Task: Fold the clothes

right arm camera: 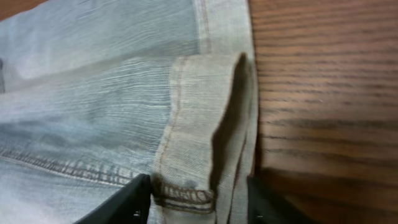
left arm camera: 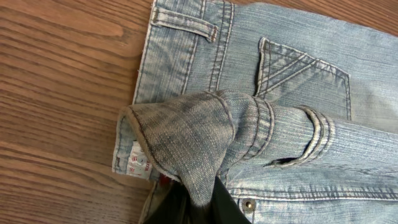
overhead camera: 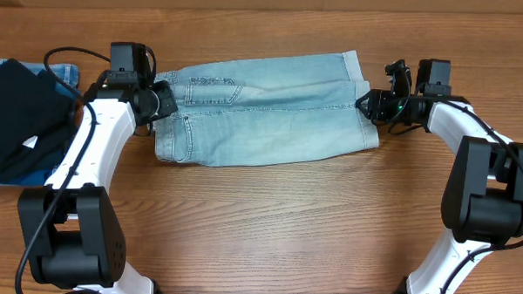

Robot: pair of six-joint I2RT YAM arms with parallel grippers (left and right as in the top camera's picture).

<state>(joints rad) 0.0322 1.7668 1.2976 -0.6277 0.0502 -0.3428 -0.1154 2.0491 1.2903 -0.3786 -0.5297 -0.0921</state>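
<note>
The pale denim shorts (overhead camera: 263, 112) lie flat across the far middle of the wooden table (overhead camera: 267, 226), with the waist to the left and the legs to the right. The left arm (overhead camera: 96, 150) reaches from the near side up to the far left end. There the left gripper (overhead camera: 163, 100) pinches the waistband (left arm camera: 186, 140), which is bunched up off the table. The right arm (overhead camera: 471, 146) bends in from the right. The right gripper (overhead camera: 368, 104) is closing on the turned-up cuff (right arm camera: 193, 124), with a dark finger (right arm camera: 134, 199) on each side. A black garment (overhead camera: 14, 112) sits on the far left on top of some darker blue denim (overhead camera: 65, 72).
</note>
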